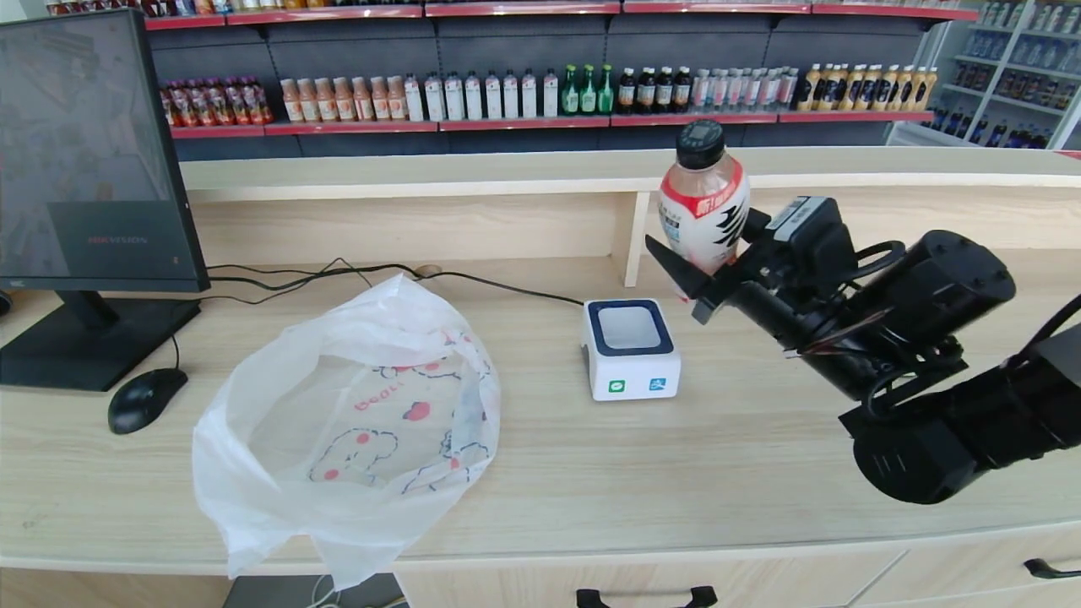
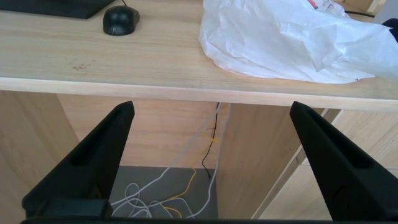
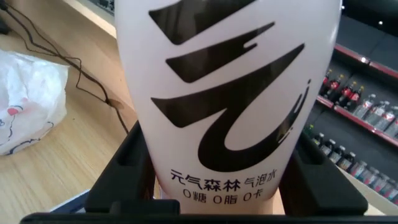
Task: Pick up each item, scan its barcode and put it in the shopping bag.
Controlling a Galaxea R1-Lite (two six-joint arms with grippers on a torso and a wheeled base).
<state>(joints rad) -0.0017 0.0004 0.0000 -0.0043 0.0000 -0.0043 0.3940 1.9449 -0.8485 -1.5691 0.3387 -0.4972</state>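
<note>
- Spanning the whole foreground, the wooden counter (image 1: 760, 456) is carrying every item below; clock bearings are running from the scanner as dial centre in the head view.
- Monitor (image 1: 84, 143) is standing at 10 o'clock, at the counter's far left, screen dark.
- Shopping bag (image 1: 355, 422) is lying slumped at 8 o'clock, near the scanner but not touching it, and overhanging the counter's front edge. It is looking empty, so no item appears to be bagged yet.
- Right gripper (image 1: 714, 253) is hanging at 1 o'clock, raised above the counter, its fingers clamping the bottle's lower body from both sides.
- Left gripper (image 2: 211, 109) is waiting low in front of the counter's edge, jaws spread wide and holding nothing.
- Bottle (image 1: 703, 203) is sitting upright in the right gripper at 1 o'clock, lifted off the counter, beyond the scanner and not over its window. Pick-up is looking done; scanning and bagging are remaining. Which way its barcode is facing cannot be told.
- Scanner (image 1: 631, 348) is resting at dial centre, window facing up, nothing covering it.
- Mouse (image 1: 145, 399) is lying at 9 o'clock, just beside the monitor's foot.
</note>
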